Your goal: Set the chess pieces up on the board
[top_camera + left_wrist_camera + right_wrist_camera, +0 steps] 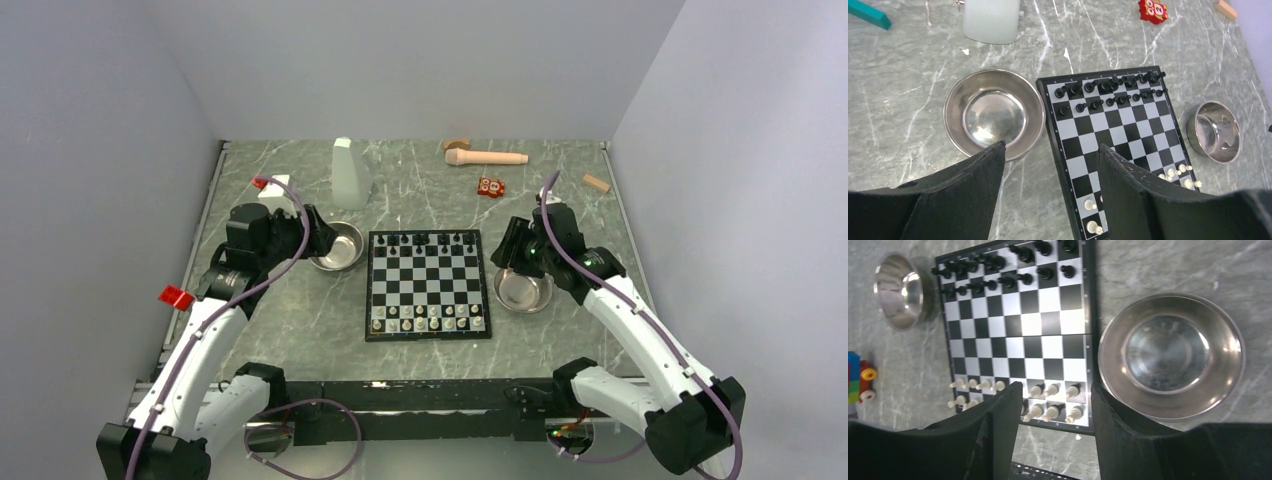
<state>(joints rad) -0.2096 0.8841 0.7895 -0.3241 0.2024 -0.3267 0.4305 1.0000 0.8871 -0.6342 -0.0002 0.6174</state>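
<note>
Left claw [1050, 150] and right claw [1055, 390]: both open, empty. Red toy block [1153, 10] beyond the board [427, 284] bears a legible "2".

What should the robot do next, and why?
Probably pull both arms back. The left bowl and right bowl look empty, black pieces and white pieces line the ends of the board, and the left gripper and right gripper are open, holding nothing.

The marbled table [420, 190] bears the board [428, 285], two steel bowls [338, 247] [524, 290], a white bottle [350, 175], wooden pestle [487, 156] and red toy [490, 187].
</note>
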